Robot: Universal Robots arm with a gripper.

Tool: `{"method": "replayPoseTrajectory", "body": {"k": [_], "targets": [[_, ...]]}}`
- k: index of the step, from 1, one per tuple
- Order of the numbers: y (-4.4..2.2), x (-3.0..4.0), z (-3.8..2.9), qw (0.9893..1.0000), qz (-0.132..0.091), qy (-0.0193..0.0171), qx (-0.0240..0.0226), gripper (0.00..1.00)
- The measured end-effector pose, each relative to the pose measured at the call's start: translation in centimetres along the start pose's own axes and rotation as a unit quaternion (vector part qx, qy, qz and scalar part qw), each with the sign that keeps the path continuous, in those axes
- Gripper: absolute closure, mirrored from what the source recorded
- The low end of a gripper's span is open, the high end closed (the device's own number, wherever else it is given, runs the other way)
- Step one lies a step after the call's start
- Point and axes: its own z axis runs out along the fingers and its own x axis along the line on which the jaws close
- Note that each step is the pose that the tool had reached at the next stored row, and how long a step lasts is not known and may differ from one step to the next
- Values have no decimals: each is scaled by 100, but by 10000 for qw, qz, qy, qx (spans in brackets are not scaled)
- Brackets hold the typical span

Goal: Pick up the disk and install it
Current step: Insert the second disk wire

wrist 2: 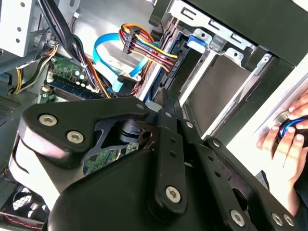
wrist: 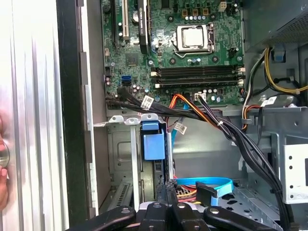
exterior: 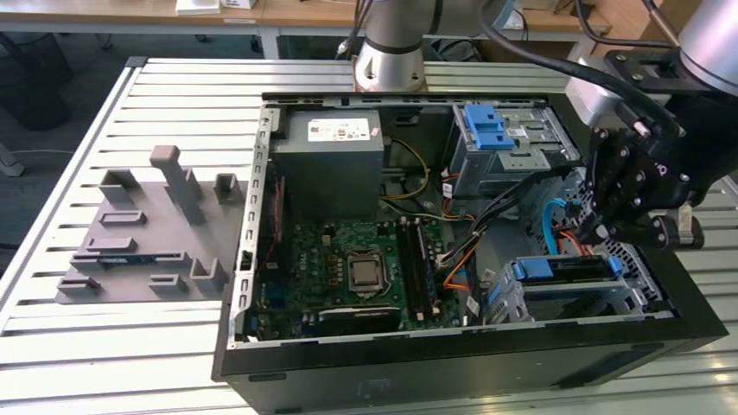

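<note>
The disk (exterior: 562,269) sits edge-up in the drive cage (exterior: 640,298) at the near corner of the open computer case, on the exterior view's right, with blue rails at both ends. In both wrist views it shows as a dark slab in the cage slot with a blue end tab (wrist: 153,144) (wrist 2: 195,41). My gripper (exterior: 594,232) hangs just above the disk's far side. Its fingers (wrist 2: 167,103) are shut with nothing between them, and the tips (wrist: 166,188) point down toward the disk's edge.
Bundled black, orange and blue cables (exterior: 507,216) run beside the cage. A second cage with a blue latch bracket (exterior: 490,128) stands behind, and the grey power supply (exterior: 334,164) and motherboard (exterior: 358,272) fill the case. A grey fixture (exterior: 150,233) lies outside. A person's hand (wrist 2: 288,134) holds a small object beside the case.
</note>
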Motion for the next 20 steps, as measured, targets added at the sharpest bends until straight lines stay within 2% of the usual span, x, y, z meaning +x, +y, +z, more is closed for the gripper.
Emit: {"method": "replayPoseTrajectory", "body": {"k": [12, 20], "targets": [[10, -24, -63, 10000, 0, 0, 0, 89], [14, -96, -63, 10000, 0, 0, 0, 89]]}}
